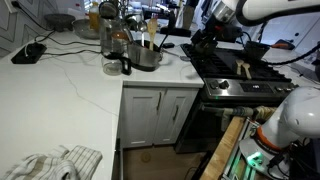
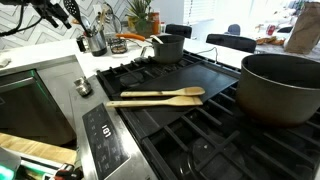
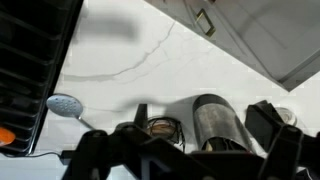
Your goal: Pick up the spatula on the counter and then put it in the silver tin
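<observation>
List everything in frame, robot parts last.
silver tin: one, shiny silver, on the white counter beside the stove
spatula: one, pale tan, seemingly upright in the silver tin
glass jar: one, clear, counter next to the silver tin
cup: one, dark, counter in front of the glass jar
wooden utensils: two, tan, flat on the stove
pots: two, dark, on the stove
towel: one, pale checked, counter's near corner
gripper: one, black, open, above the counter

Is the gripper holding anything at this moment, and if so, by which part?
Nothing is held: in the wrist view the gripper is open, its jaws wide apart with nothing gripped between them.
</observation>
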